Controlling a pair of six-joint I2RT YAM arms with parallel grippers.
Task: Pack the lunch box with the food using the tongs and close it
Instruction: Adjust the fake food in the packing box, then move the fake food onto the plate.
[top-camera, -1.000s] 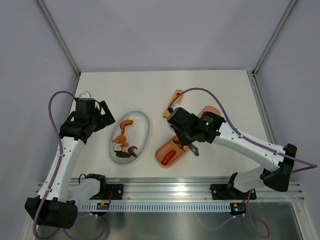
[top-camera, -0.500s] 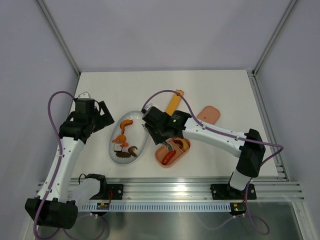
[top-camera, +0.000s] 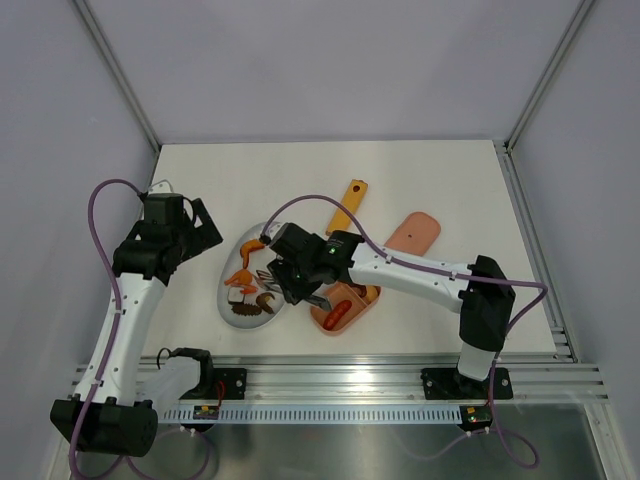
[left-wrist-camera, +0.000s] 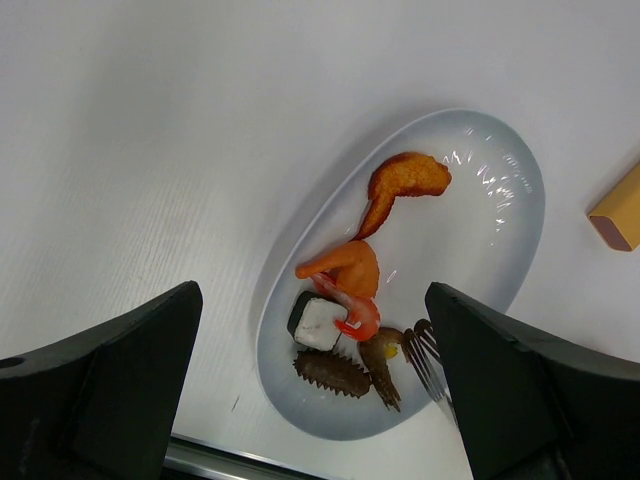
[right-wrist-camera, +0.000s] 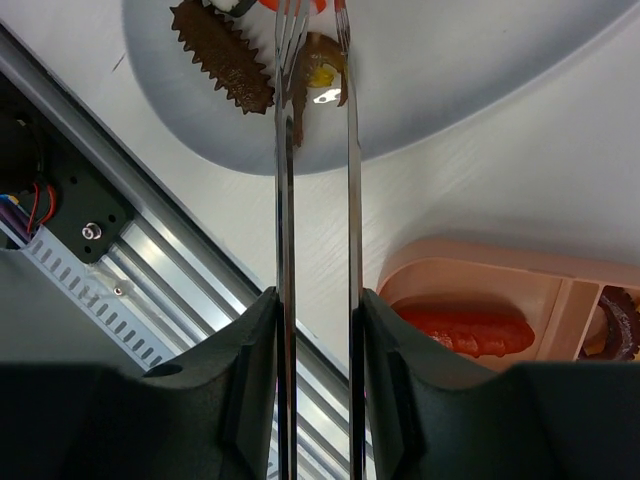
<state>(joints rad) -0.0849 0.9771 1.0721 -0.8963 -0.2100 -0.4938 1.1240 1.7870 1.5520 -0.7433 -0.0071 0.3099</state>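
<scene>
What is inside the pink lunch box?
A red sausage lies in one compartment of the lunch box. A brown curl peeks from the other, whose remainder is cut off or covered by the right arm.

right tool | swung from lunch box to plate | tongs apparently wider

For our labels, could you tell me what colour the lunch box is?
The lunch box is salmon pink, clearest in the right wrist view.

PLATE: white oval plate is lying on the white table | BAR: yellow-orange flat bar is lying near it — angled, holed end far
</scene>
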